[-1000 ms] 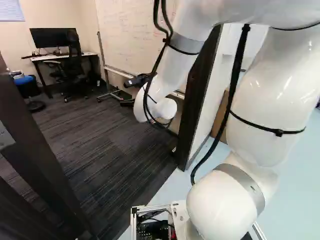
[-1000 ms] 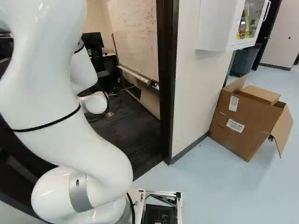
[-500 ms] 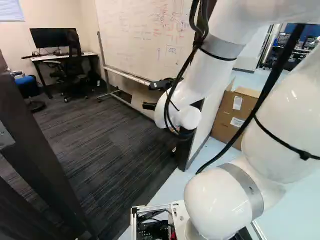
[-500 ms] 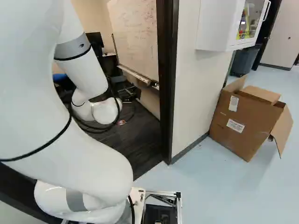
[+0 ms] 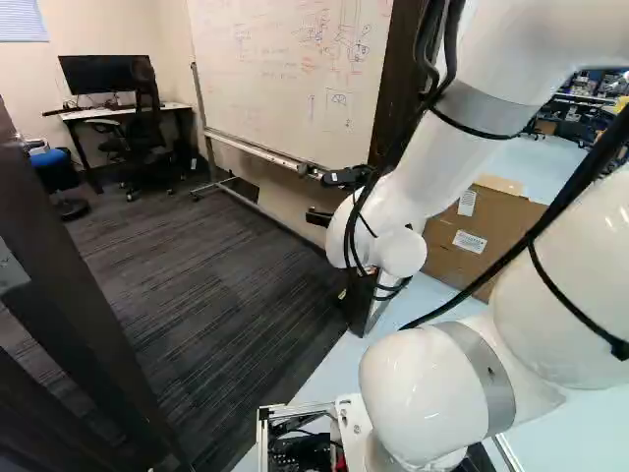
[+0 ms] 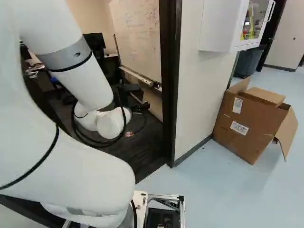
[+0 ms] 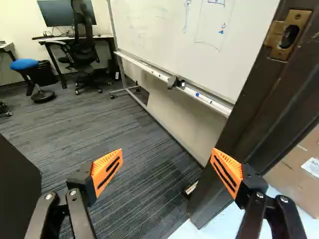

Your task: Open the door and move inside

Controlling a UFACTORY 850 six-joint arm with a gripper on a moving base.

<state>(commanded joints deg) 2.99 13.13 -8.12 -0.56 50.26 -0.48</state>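
The dark door (image 5: 69,315) stands open at the left of the left base view, a metal plate on its edge. My gripper (image 5: 316,197) is out past the doorway, before the whiteboard's lower rail. In the wrist view the gripper (image 7: 167,155) is open, nothing between its orange pads. Its one finger is close to the dark door frame (image 7: 239,132), which bears a brass strike plate (image 7: 289,35). A dark panel (image 7: 17,186), perhaps the door, shows beyond the other finger. The door's handle is not clearly visible.
Inside the room are carpet (image 5: 206,285), a wheeled whiteboard (image 5: 285,69), a desk (image 5: 128,110), an office chair (image 7: 82,45) and a blue stool (image 7: 25,64). An open cardboard box (image 6: 251,123) stands outside by the wall (image 6: 194,90), below a white cabinet (image 6: 223,23).
The arm has swung rightward in the left base view, its wrist and gripper shifting right and slightly down there. The base, the door and the room have not shifted.
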